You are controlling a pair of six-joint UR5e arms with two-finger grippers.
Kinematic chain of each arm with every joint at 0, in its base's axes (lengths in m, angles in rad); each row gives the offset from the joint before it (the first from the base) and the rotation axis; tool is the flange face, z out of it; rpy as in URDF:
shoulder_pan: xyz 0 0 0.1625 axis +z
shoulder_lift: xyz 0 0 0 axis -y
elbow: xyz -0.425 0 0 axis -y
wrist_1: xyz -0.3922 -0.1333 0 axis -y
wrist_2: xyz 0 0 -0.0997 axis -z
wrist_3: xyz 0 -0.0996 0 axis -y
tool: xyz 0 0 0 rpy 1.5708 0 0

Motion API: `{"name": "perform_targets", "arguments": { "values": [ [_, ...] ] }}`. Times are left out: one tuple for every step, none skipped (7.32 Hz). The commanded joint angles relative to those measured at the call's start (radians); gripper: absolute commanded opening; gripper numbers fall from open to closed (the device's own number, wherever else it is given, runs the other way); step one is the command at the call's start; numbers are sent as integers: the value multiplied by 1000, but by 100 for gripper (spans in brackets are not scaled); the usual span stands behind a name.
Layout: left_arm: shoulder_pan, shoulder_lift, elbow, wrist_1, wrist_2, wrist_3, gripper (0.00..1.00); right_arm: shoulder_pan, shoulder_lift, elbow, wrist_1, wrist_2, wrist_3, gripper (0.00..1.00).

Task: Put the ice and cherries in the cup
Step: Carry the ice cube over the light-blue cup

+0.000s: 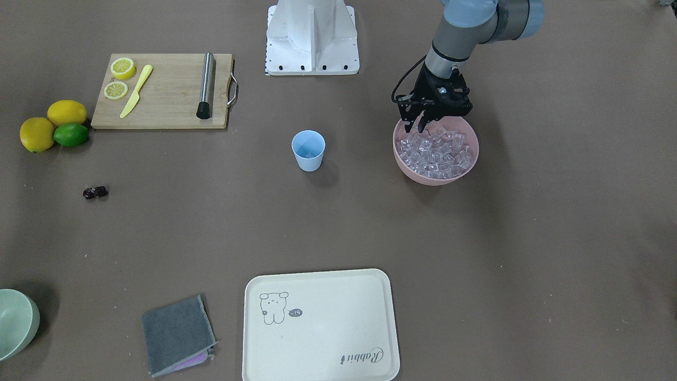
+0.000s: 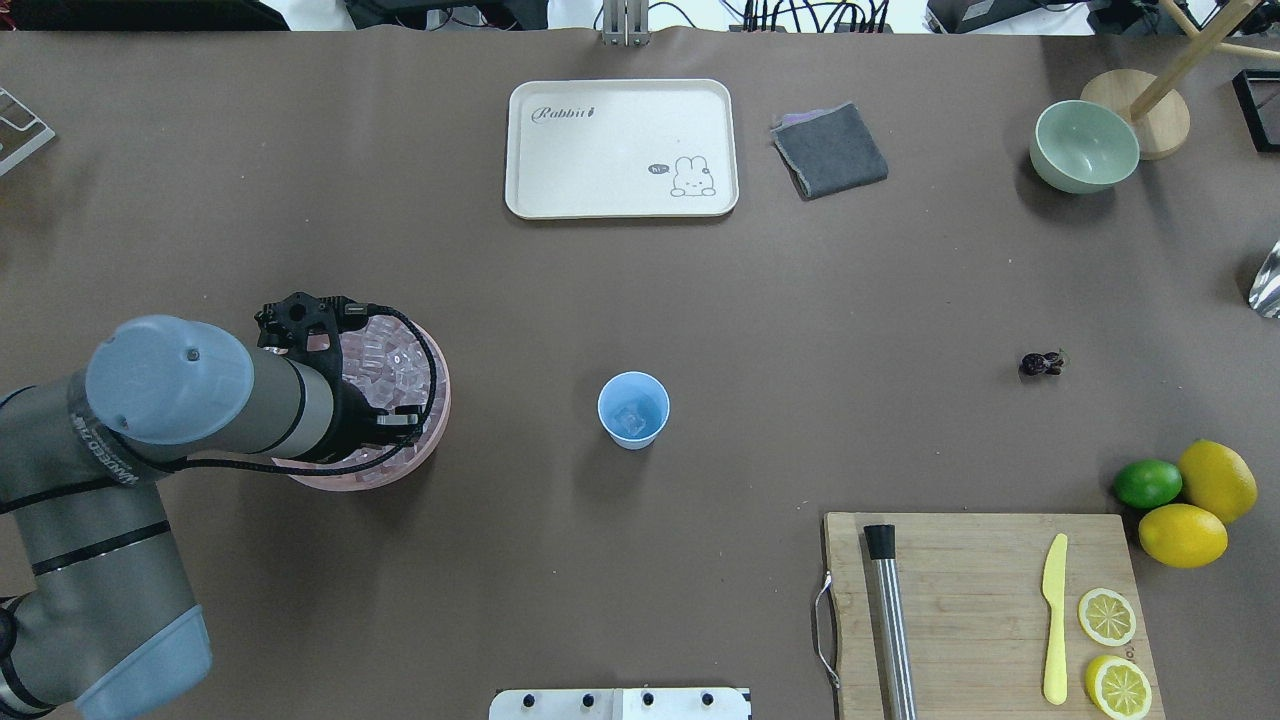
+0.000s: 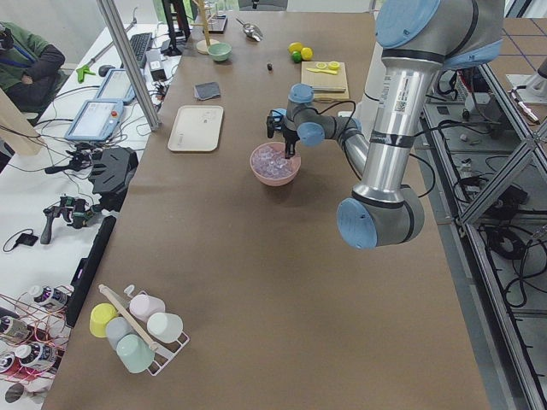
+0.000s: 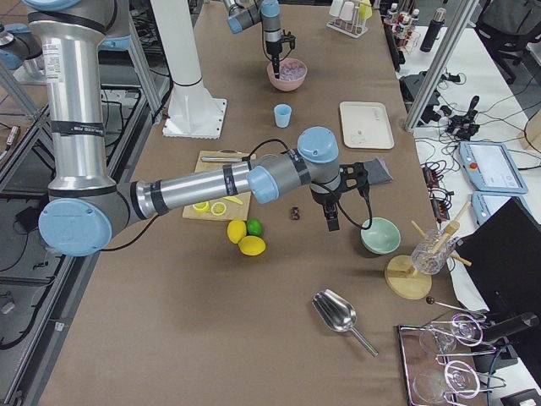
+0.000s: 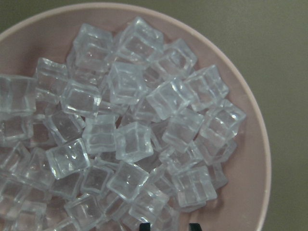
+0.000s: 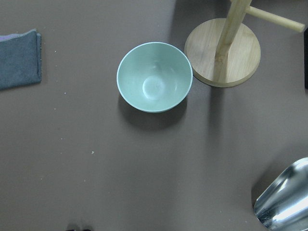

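Note:
The ice fills a pink bowl as a heap of clear cubes. My left gripper hangs just above the bowl's robot-side edge, closed on an ice cube, with its fingertips barely showing over the cubes. The light-blue cup stands upright mid-table with one ice cube inside. The dark cherries lie alone on the table, far to the robot's right. My right gripper hovers beside a pale green bowl, beyond the cherries. It is open.
A cutting board carries lemon slices, a yellow knife and a steel muddler. Two lemons and a lime lie beside it. A cream tray and grey cloth sit at the far side. A wooden stand and metal scoop flank the green bowl.

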Motion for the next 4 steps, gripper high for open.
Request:
{"name": "perform_targets", "arguments": {
  "values": [
    [-43, -58, -37, 0, -1, -13, 0, 0, 0, 0, 0, 0, 1, 100],
    [-53, -116, -22, 3, -1, -67, 0, 0, 0, 0, 2, 0, 1, 100],
    [-53, -180, 13, 3, 0, -105, 0, 0, 0, 0, 0, 0, -1, 100],
    [-44, -249, 77, 0, 3, -174, 0, 0, 0, 0, 0, 0, -1, 100]
  ]
}}
